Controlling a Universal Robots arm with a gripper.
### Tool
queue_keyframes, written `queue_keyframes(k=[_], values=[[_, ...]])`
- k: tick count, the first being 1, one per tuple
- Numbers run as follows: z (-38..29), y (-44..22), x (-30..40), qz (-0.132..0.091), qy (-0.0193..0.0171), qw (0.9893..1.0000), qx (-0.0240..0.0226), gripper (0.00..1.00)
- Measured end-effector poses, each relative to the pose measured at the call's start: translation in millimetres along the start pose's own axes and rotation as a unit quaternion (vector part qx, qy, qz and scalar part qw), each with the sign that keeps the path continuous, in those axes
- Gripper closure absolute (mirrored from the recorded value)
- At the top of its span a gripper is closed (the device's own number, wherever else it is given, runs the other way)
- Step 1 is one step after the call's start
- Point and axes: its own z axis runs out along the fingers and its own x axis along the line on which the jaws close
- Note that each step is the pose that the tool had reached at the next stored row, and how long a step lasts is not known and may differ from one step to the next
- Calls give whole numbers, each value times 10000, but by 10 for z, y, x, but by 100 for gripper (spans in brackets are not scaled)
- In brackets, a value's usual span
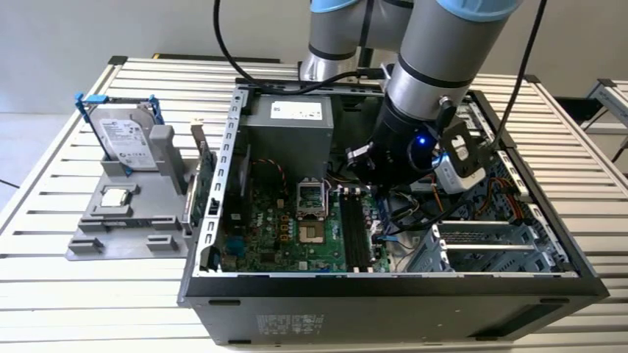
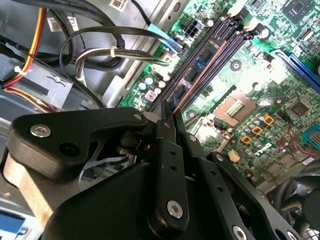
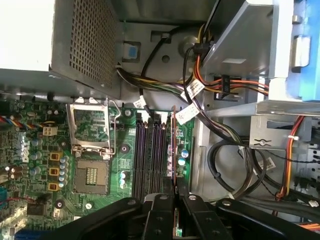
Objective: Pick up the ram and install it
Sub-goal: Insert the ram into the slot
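Black finger linkages crowd the foreground of both wrist views, and the gripper (image 3: 175, 197) has its fingers pressed together on the ram (image 3: 173, 145), which runs straight out ahead of the fingertips. Its long axis lies parallel to the memory slots (image 3: 149, 155) on the motherboard (image 3: 30, 150), and it stands on edge in the air off to the side of the slots, beyond the one farthest from the CPU socket (image 3: 92, 175). One arm, one ram, one socket; the slots look like four.
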Motion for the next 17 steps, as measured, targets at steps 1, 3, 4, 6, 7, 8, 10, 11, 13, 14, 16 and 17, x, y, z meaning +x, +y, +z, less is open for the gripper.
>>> queue_keyframes(k=[1, 3, 4, 6, 7, 8, 10, 11, 13, 14, 16, 17], values=[[9, 0, 5, 13, -1, 10000, -1, 100], [23, -1, 12, 42, -2, 10000, -1, 100], [28, -1, 16, 58, -3, 10000, 0, 100], [58, -4, 41, 143, -7, 9999, -2, 100], [64, -5, 45, 163, -8, 9999, -2, 100], [69, -6, 47, 180, -8, 9998, -3, 100], [84, -7, 52, 221, -10, 9998, -3, 100], [90, -7, 54, 239, -11, 9997, -4, 100], [101, -7, 58, 276, -13, 9996, -4, 100], [103, -8, 58, 293, -13, 9996, -3, 100], [103, -8, 58, 298, -13, 9996, -2, 100], [104, -8, 58, 299, -13, 9996, -2, 100]])
